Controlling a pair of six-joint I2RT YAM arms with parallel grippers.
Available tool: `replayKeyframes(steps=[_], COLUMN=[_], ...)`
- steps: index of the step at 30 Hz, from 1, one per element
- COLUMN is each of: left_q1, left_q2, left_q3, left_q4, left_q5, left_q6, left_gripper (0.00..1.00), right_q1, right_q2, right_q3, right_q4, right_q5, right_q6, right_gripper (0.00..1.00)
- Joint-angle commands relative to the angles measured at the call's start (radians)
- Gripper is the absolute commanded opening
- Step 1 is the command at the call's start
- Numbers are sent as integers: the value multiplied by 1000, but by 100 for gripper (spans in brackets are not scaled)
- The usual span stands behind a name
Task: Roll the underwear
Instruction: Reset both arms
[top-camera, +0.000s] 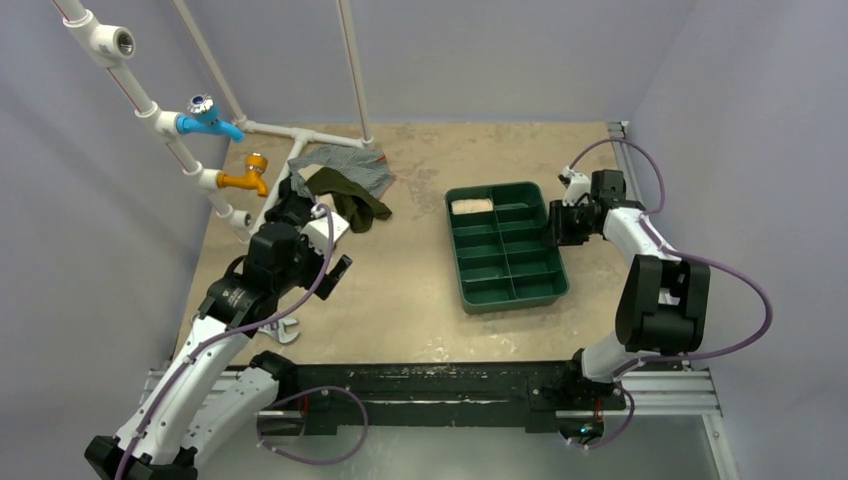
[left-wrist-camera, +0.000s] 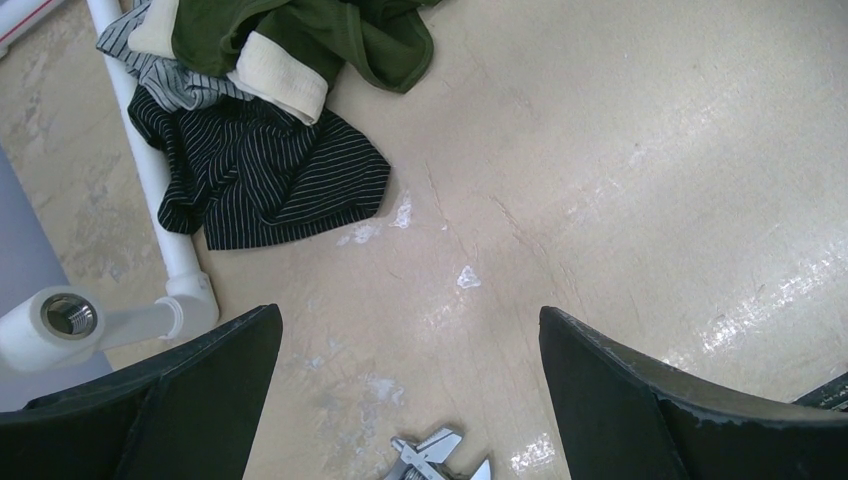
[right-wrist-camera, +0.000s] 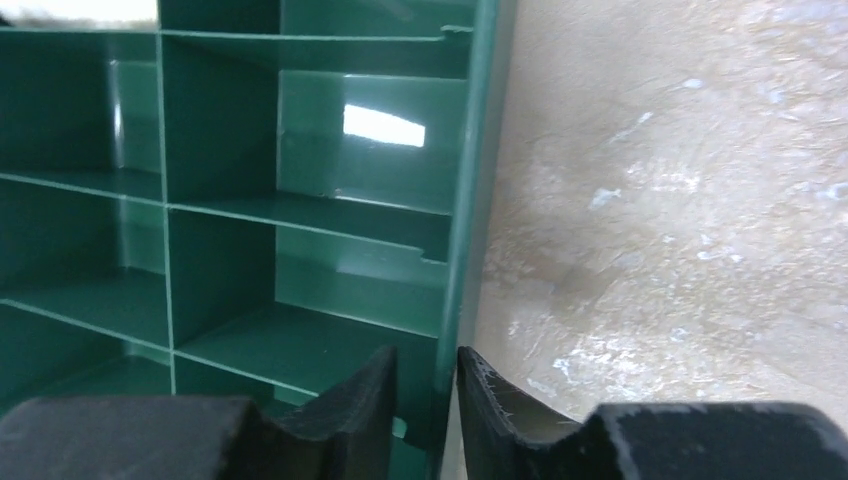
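Observation:
The underwear (top-camera: 473, 206) is a small pale beige bundle lying in the far-left compartment of the green tray (top-camera: 515, 297); only a bright sliver of the underwear (right-wrist-camera: 80, 10) shows at the top of the right wrist view. My right gripper (top-camera: 553, 226) (right-wrist-camera: 425, 362) straddles the tray's right wall (right-wrist-camera: 465, 200). Its jaws are narrow, one finger inside and one outside, with a small gap on the inner side. My left gripper (top-camera: 292, 196) (left-wrist-camera: 408, 322) hangs wide open and holds nothing, over bare table just short of the clothes pile.
The pile at the back left holds an olive-green garment (left-wrist-camera: 340, 35), a dark striped garment (left-wrist-camera: 260, 175) and a cream ribbed piece (left-wrist-camera: 285, 80). White pipes (left-wrist-camera: 165, 230) with blue (top-camera: 205, 115) and orange (top-camera: 250, 172) taps border it. A wrench (left-wrist-camera: 440, 458) lies near the left arm.

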Motion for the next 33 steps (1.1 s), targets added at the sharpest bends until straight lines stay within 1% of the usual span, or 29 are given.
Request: replayKeyframes(steps=[1,3,5,7,11,12,17,22,26,28,31,33], left_q1=[5,5,5,5,6,5,6,37,98,107,111,111], left_q2=[19,26,30,25,-17,-32,-130,-267,-341,-365,-372,-350], left_q3=[57,63,68,71,60,50,-9,-102,-154,-165,-166,-155], left_q4=[17,15,9,5,8,13,47,112,148,166,185,196], left_q5=[13,13,15,16,20,19,0,-35,-10,-16,-19,-15], left_q6=[5,4,2,-4,-23,-29,-60,-91,-112,-114,-117,-114], left_gripper=[100,100,100,100,100,100,100,100,100,100,100,100], right_q1=[2,2,1,1,1,1,1,1,1,1,1,1], right_q2=[-53,-65,-96,-152,-332,-378,-589,-740,-793,-809,-811,-801], right_q3=[4,8,7,-4,-52,-62,-97,-160,-158,-166,-174,-174], right_q4=[-69,-89,-102,-97,-47,-36,-20,7,3,9,6,3], right_q5=[-85,-91,-81,-45,10,13,14,4,-4,-15,7,17], right_q6=[-35,-55,-80,-108,-128,-128,-124,-109,-108,-113,-124,-131], right_gripper=[34,46,53,63,96,99,99,99,99,99,99,99])
